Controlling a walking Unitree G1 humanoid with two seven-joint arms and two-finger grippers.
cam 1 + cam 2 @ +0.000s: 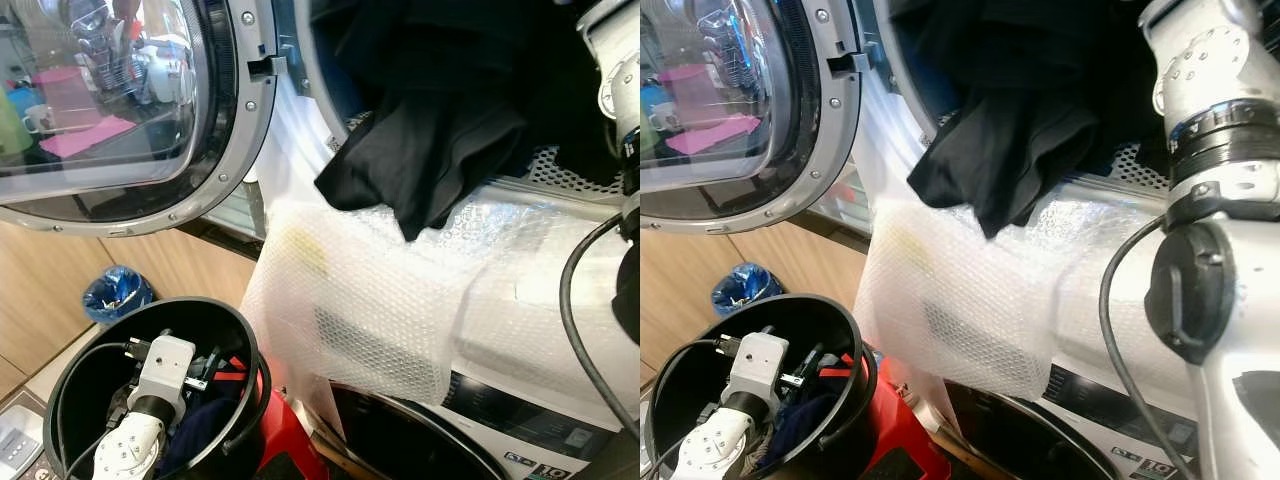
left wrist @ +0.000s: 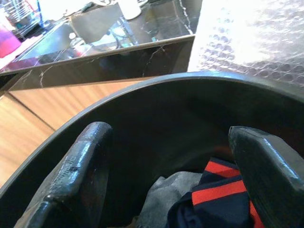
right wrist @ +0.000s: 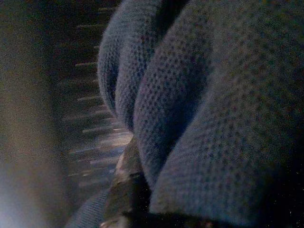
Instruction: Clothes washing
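A black garment (image 1: 430, 150) hangs out of the washer's drum opening over the lower rim. My right arm (image 1: 1210, 200) reaches up into that drum, and its gripper is buried among the clothes. In the right wrist view, dark blue knit fabric (image 3: 190, 118) lies bunched right against the camera. My left arm (image 1: 160, 375) is down inside a black bucket (image 1: 70, 370). There my left gripper (image 2: 171, 166) stands open just above a navy garment with red stripes (image 2: 213, 190) and a grey cloth (image 2: 161, 194), touching neither.
The round washer door (image 1: 120, 100) stands swung open to the left. Bubble wrap (image 1: 370, 290) covers the machine front below the drum. A second round door (image 1: 400, 440) sits lower down. A blue bag (image 1: 115, 292) lies on the floor by wooden cabinets.
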